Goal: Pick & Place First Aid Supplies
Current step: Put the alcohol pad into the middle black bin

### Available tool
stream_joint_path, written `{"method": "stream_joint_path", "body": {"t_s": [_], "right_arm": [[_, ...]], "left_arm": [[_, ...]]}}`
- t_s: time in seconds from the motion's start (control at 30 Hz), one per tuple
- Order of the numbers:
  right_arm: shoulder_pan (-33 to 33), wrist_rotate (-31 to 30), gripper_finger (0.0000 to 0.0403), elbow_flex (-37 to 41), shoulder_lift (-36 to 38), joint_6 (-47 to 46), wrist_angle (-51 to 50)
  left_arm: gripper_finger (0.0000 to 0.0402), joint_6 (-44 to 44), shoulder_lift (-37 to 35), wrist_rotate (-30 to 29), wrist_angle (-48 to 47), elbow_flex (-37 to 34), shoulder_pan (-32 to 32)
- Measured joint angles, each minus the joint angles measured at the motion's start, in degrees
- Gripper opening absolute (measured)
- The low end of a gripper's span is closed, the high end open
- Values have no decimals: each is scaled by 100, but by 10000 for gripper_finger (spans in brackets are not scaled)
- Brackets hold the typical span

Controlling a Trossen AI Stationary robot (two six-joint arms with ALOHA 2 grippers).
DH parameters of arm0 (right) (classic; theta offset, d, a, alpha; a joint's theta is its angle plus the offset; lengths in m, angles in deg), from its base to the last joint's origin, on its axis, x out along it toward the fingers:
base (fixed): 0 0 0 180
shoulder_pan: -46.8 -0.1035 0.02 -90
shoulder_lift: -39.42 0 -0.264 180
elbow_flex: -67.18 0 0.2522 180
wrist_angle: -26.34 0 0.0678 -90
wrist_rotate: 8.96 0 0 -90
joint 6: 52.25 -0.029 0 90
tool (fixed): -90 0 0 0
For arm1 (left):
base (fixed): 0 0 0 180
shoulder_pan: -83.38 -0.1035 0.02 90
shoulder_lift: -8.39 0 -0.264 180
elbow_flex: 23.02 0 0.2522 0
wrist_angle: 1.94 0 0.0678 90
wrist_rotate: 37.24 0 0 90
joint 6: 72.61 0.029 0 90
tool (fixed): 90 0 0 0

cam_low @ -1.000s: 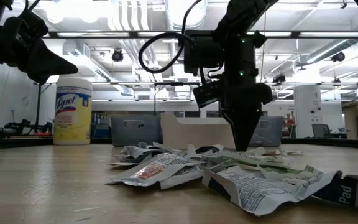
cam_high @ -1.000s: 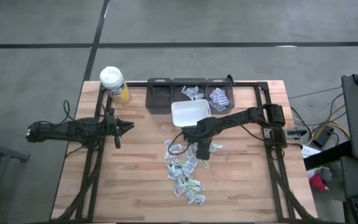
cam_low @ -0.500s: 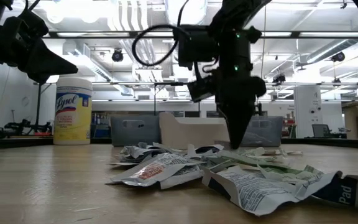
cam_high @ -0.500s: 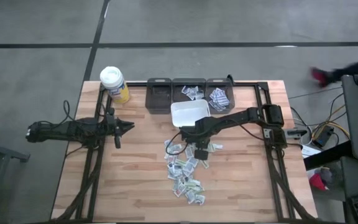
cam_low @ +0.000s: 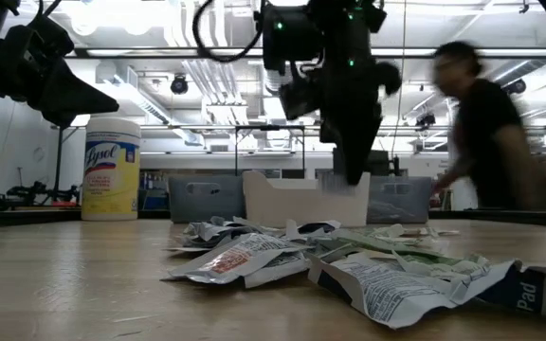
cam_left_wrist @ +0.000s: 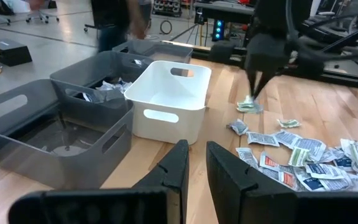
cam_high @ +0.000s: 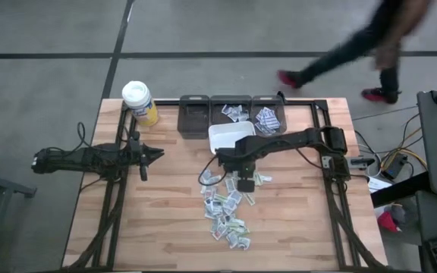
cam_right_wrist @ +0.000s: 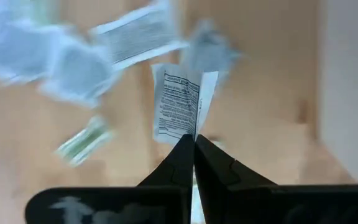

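Right end effector lifting one packet off the pile

Compared with a second ago, the right end effector (cam_low: 353, 175) is sitting higher and nearer the white bin (cam_high: 230, 138), clear of the heap of packets (cam_high: 228, 208) it was dipping into, and a person (cam_low: 477, 142) is now walking past behind the surface (cam_high: 165, 220). The right arm is reaching in from the right side, its wrist bent down, fingers pinched tight on a single printed packet (cam_right_wrist: 182, 106) hanging above the wood. The remaining packets are lying scattered at mid-surface, with a few already in the grey bins (cam_high: 234, 114) at the far edge. The left end effector (cam_high: 155, 154) is waiting above the surface's left side, pointing toward the middle, its fingers (cam_left_wrist: 179, 168) narrowly parted and holding nothing. A yellow bottle (cam_high: 140, 104) is standing at the far left corner.
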Motion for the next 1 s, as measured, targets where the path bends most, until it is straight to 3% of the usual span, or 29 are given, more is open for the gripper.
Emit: {"method": "stream_joint_path", "body": {"t_s": [0.2, 0.47, 0.53, 0.77, 0.83, 1.0], "right_arm": [[55, 1871, 8, -352, 3, 1057, 120], [521, 1887, 8, -1075, 11, 1127, 1334], [698, 1438, 8, -1317, 11, 1119, 1542], [1406, -1669, 8, -2139, -19, 1431, 1587], [1664, -1963, 8, -2281, -31, 1683, 1590], [2376, -1981, 8, -2274, -42, 2137, 1573]], "left_arm": [[53, -2, 0, 0, 0, 0, -2], [53, 24, 0, -2, 0, 0, -2], [53, 57, 2, -3, 0, 0, 0], [53, 86, 0, -104, 0, 0, -1], [53, 103, 0, -210, 0, 0, 0], [53, 105, 1, -414, -1, 0, -2]]}}
